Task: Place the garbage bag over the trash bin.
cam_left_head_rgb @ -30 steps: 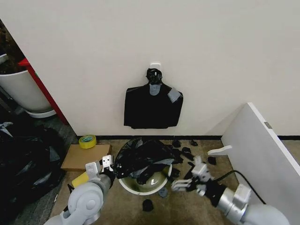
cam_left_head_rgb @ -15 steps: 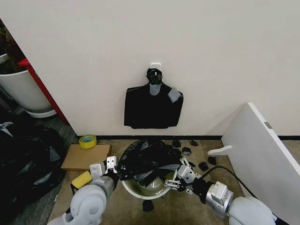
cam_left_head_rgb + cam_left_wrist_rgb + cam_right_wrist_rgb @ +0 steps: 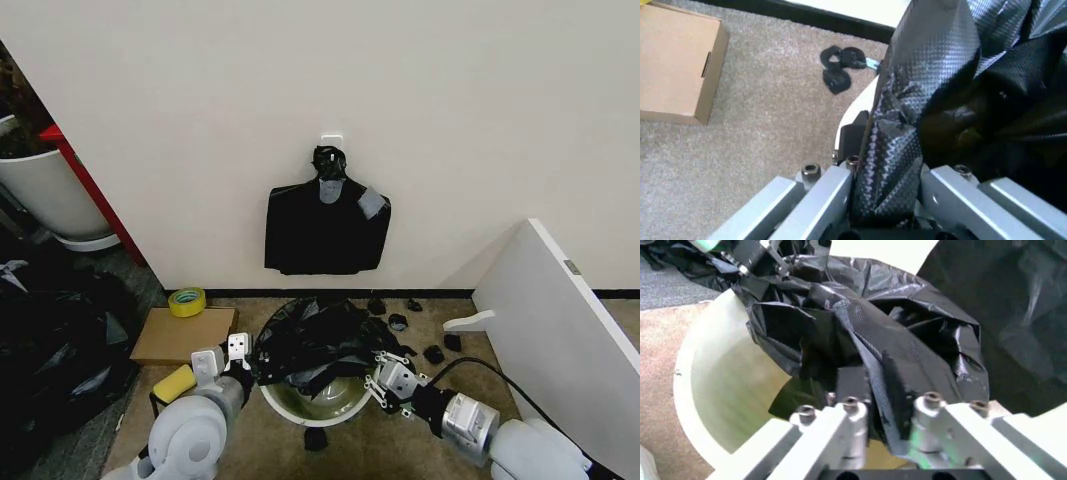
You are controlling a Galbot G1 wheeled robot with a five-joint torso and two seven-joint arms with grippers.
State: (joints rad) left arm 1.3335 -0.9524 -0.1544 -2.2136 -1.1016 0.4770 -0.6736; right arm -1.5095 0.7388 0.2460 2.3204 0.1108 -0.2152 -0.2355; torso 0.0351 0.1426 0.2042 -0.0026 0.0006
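The garbage bag [image 3: 318,340] is lying bunched and crinkled across the back half of the trash bin [image 3: 312,403], at the lower centre of the head view. Part of the black film is hanging down inside the bin; the near part of the bin's mouth is showing bare, pale greenish inner wall.

The left gripper [image 3: 238,362] is sitting at the bin's left rim, lower left of centre. In the left wrist view its fingers are clamping a fold of the bag [image 3: 907,140], with the bin's white rim [image 3: 857,107] just behind.

The right gripper [image 3: 388,378] is sitting at the bin's right rim, lower right of centre. In the right wrist view its fingers are closing narrowly on a thick pleat of the bag [image 3: 873,340], above the bin's inner wall [image 3: 720,385].

A flat bundle of black bags [image 3: 325,225] is hanging on the wall, upper centre. Small black scraps [image 3: 405,322] are lying on the carpet right of the bin. A cardboard box [image 3: 180,335] and a yellow tape roll [image 3: 187,301] are resting at left.
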